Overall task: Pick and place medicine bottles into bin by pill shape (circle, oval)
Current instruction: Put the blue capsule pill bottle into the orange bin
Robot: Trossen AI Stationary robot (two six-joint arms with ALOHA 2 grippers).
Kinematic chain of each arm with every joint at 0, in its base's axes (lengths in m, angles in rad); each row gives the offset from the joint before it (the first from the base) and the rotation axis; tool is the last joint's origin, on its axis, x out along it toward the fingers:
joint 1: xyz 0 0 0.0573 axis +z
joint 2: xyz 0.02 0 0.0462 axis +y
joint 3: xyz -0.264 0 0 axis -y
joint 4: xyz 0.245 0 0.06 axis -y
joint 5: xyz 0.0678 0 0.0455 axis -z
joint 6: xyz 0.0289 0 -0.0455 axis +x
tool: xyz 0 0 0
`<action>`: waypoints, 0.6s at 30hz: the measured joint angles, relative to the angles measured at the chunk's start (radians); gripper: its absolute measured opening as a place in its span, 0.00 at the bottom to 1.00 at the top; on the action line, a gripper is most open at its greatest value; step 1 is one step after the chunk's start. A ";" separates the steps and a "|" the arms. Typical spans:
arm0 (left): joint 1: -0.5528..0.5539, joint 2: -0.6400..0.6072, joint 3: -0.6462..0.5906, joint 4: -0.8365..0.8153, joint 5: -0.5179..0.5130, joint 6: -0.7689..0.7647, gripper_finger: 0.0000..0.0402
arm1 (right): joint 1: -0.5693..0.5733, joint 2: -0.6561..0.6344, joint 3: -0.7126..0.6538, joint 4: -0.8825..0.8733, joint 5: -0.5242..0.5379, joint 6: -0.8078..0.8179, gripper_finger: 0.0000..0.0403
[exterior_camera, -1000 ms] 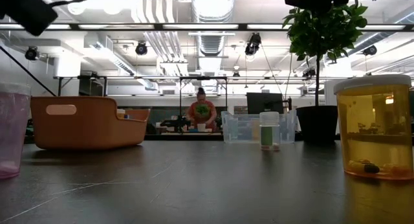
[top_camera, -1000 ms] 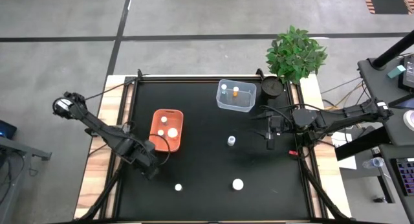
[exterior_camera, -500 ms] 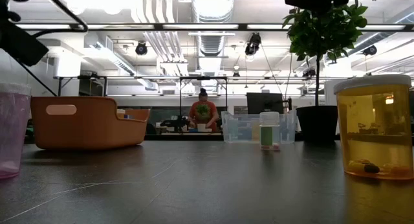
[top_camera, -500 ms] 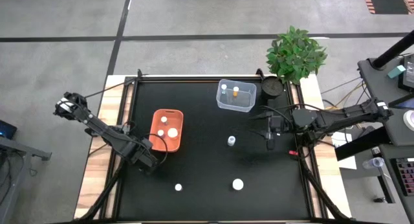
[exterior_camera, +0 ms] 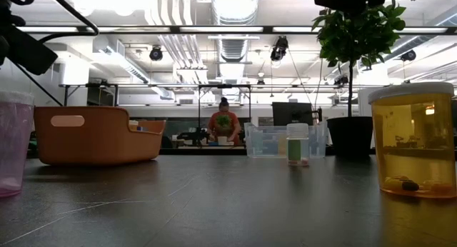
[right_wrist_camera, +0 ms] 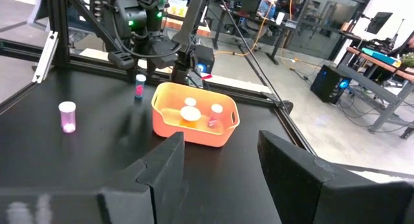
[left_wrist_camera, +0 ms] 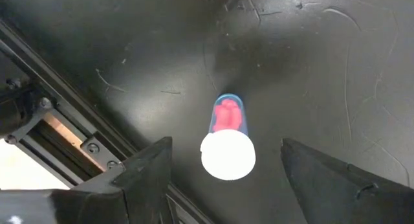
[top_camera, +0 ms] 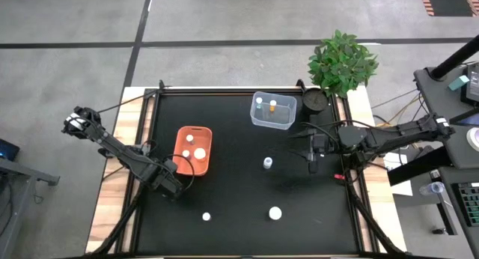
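My left gripper (top_camera: pixel 171 187) is open, pointing down near the table's left edge, beside the orange bin (top_camera: pixel 193 149). A white-capped bottle of pink pills (left_wrist_camera: pixel 228 153) stands upright on the table below it, between the spread fingers and clear of them; it also shows in the right wrist view (right_wrist_camera: pixel 140 88). My right gripper (top_camera: pixel 313 163) is open and empty at the right, near the clear bin (top_camera: pixel 273 111). Other bottles stand on the table: a small one at mid table (top_camera: pixel 267 163), a pinkish one (top_camera: pixel 206 215) and an amber one (top_camera: pixel 275 212) near the front.
The orange bin (right_wrist_camera: pixel 194 123) holds a few white-capped bottles, the clear bin two. A plant (top_camera: pixel 341 63) in a dark pot (top_camera: pixel 313 100) stands at the back right corner. A metal frame rail (left_wrist_camera: pixel 58 140) runs along the table's left edge. A person stands far behind.
My left gripper has gone down and a little toward the table's far-left corner, still open. The bottles have kept their places.
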State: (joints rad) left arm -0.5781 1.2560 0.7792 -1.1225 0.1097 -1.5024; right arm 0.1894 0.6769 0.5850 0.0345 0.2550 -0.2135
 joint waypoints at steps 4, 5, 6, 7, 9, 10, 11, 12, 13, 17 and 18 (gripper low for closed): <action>0.000 0.000 0.000 0.000 -0.004 0.000 0.67 | 0.000 0.000 0.000 0.000 0.000 0.000 0.47; 0.000 0.000 0.000 0.000 -0.004 0.000 0.67 | 0.000 0.000 0.000 0.000 0.000 0.000 0.47; 0.000 0.000 0.000 0.000 -0.004 0.000 0.67 | 0.000 0.000 0.000 0.000 0.000 0.000 0.47; 0.000 0.000 0.000 0.000 -0.004 0.000 0.67 | 0.000 0.000 0.000 0.000 0.000 0.001 0.47; 0.000 0.000 0.000 0.000 -0.004 0.000 0.67 | 0.000 0.000 0.000 0.000 0.000 0.003 0.47; 0.000 0.000 0.000 0.000 -0.004 0.000 0.67 | 0.000 0.000 0.000 0.000 0.000 0.002 0.47; 0.000 0.000 0.000 0.000 -0.004 0.000 0.67 | 0.000 0.000 0.000 0.000 0.000 0.002 0.47; 0.000 0.000 0.000 0.000 -0.003 0.000 0.67 | 0.000 0.000 0.000 0.000 0.000 0.003 0.47; 0.000 0.000 0.000 0.000 -0.004 0.000 0.66 | 0.000 0.000 0.000 0.000 0.000 0.003 0.47; 0.000 0.000 0.000 0.000 -0.003 0.000 0.59 | 0.000 0.000 0.000 0.000 0.000 0.003 0.47; 0.000 0.000 0.000 0.000 -0.003 0.000 0.57 | 0.000 0.000 0.000 0.000 0.000 0.003 0.47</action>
State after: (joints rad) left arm -0.5781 1.2560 0.7788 -1.1229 0.1062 -1.5028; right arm 0.1895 0.6766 0.5850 0.0345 0.2550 -0.2108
